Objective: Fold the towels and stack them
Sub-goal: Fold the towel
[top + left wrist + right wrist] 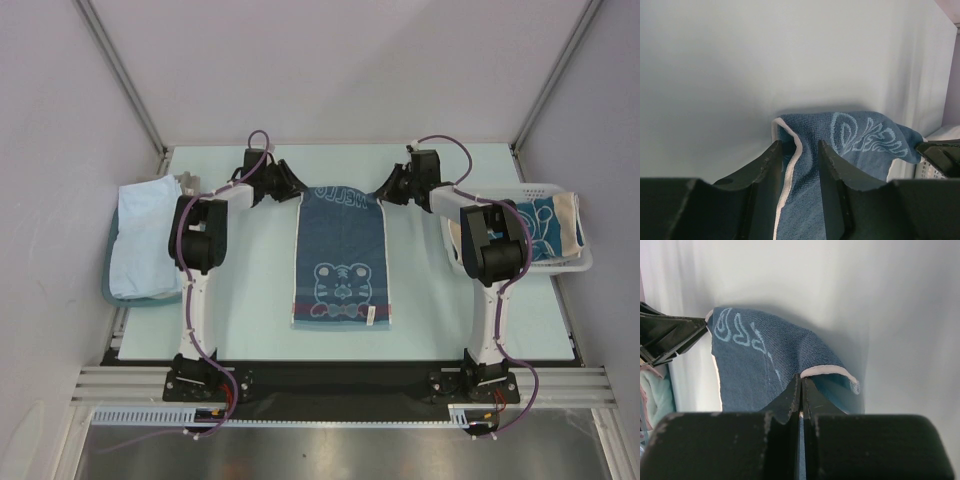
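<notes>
The left hand (pixel 799 148) is closing on a far corner of the towel (pixel 342 250), and the right hand is pinching the other, holding it off the worktop (pixel 250 300).

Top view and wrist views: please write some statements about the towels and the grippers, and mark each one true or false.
1. The bear towel lies in the middle of the table. True.
2. The right gripper is open. False: it is shut on the bear towel's far corner.
3. The light blue towel lies on the tray, at the left. True.
4. The basket is empty. False: a patterned towel lies in it.
</notes>
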